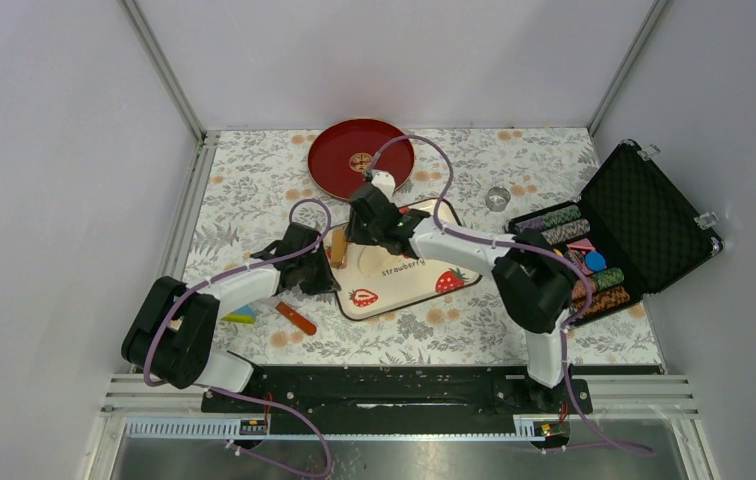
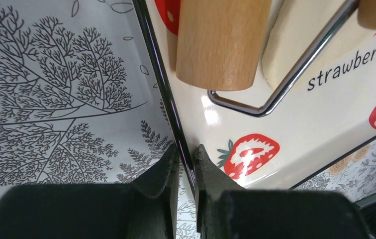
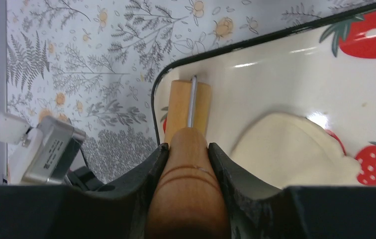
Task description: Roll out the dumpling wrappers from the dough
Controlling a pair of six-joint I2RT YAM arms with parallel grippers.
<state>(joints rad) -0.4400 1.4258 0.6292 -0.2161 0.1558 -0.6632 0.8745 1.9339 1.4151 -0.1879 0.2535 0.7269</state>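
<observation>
Just beside the right tool [image 3: 188, 149] lies the dumpling wrapper [image 3: 285, 147].

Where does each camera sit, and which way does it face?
Top external: above and behind the arm bases, looking down at the table; both arms show, with the left gripper and right gripper at the tray.
Left wrist: on the left arm, looking along its fingers, which pinch the tray rim; the roller is ahead.
Right wrist: on the right arm, looking along fingers clamped on the roller handle; the dough is beside it.
Shared: both wrist views show the tray, roller and dough.
</observation>
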